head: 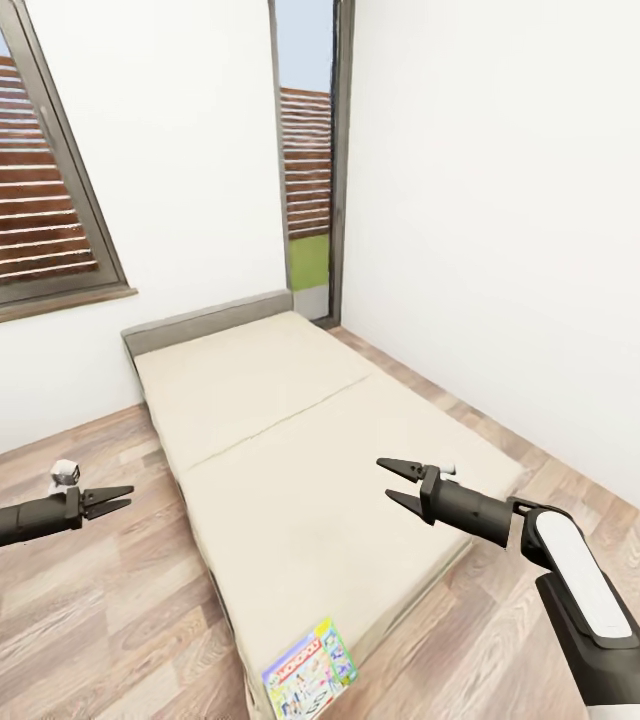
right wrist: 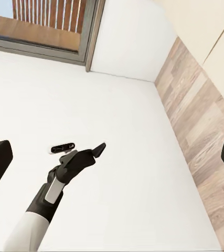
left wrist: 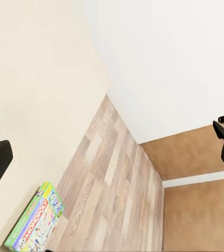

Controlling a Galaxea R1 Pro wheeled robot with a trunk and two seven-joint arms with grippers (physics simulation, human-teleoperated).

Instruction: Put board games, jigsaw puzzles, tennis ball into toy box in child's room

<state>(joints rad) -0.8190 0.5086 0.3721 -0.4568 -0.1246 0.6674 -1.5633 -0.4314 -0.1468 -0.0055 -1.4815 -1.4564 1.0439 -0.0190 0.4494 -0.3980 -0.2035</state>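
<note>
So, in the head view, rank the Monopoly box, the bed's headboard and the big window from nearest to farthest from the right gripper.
From the right gripper, which hangs open over the mattress:
1. Monopoly box: at the foot corner of the bed, below the gripper in the picture.
2. Headboard: at the bed's far end, against the wall.
3. Big window: on the wall, up and to the left, beyond the headboard.
</note>
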